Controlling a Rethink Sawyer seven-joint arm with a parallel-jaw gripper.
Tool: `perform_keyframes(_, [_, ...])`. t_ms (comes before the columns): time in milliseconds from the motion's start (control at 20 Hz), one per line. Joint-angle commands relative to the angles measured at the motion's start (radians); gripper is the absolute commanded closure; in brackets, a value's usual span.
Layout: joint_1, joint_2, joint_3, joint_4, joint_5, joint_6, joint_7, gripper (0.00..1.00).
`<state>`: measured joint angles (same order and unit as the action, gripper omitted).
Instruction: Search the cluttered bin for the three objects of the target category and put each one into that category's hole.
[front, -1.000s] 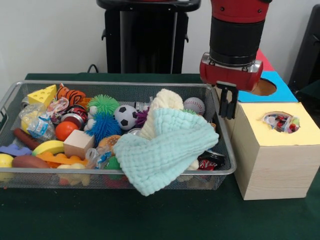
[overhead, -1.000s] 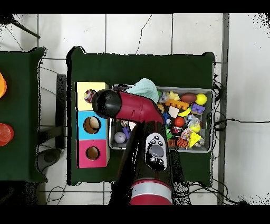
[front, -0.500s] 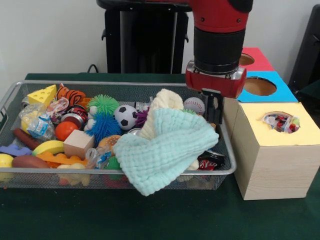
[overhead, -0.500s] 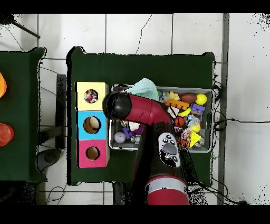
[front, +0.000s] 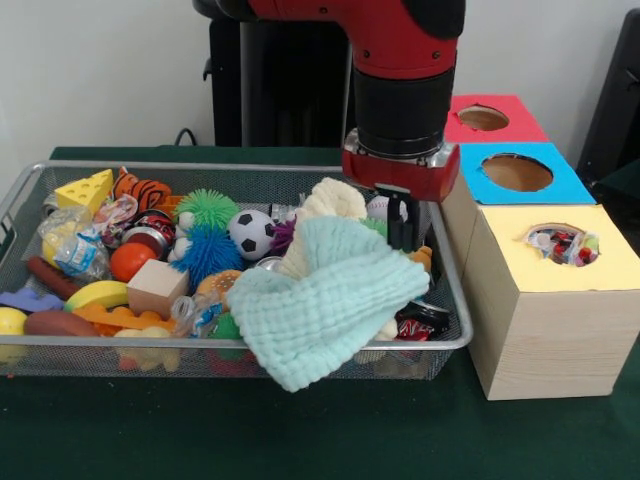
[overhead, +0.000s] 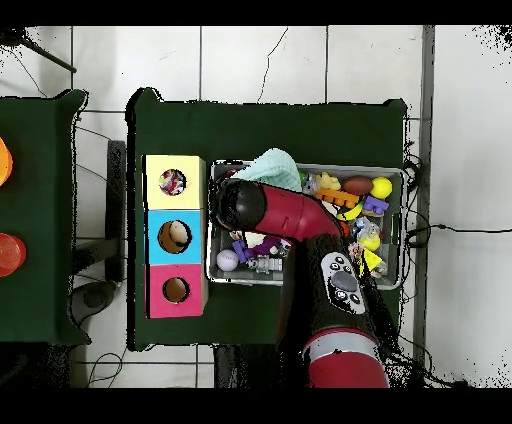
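Item: black claw (front: 404, 232), empty, fingers close together, above silver wire-mesh bin (front: 120, 169). Advice: approach crinkly printed wrapper (front: 78, 255) vertically, avoiding mint knitted cloth (front: 325, 305).

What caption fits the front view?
Sawyer gripper hangs over the cluttered wire bin, beside the yellow-topped hole.

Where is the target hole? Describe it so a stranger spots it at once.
Right of the wire basket in the front view stands a row of wooden boxes. The hole is in the nearest one. Only its top panel is yellow.
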<state>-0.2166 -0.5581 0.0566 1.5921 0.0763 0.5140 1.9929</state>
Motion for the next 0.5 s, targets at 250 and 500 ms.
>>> perform_keyframes(250, [-0.052,0.057,0.119,0.008,-0.132,-0.048,-0.071,1.00])
perform_keyframes(500, [-0.034,0.082,0.116,-0.028,-0.157,-0.059,-0.036,1.00])
